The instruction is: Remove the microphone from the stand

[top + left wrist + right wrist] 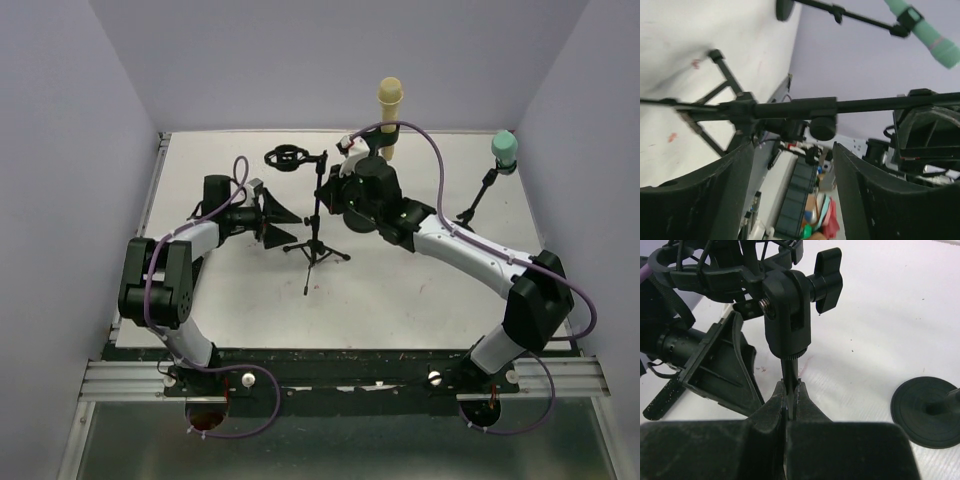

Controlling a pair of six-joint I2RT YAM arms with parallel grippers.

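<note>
Squarely at the centre of the white desk (420,290) stands a black tripod stand (318,215), its thin metal pole vertical and its three legs splayed. It is topped by a ring-shaped shock mount (289,157) on a swivel joint with a wing knob. The right end effector (790,390) is clamped tight on the thin rod just under that joint. The left end effector (792,150) is parted, its broad matte black fingers (715,200) set one above the other along the pole, which lies just past their tips without touching.

Well apart, at the right of the desk, a green microphone (505,150) sits in a black clip on a slim boom rising from a round base (927,410). Its long axis tilts up and away from the base, rounded head uppermost, with a paler band around the body. Near the back wall a yellow microphone (390,100) stands upright, head up, its foot hidden behind the right arm.
</note>
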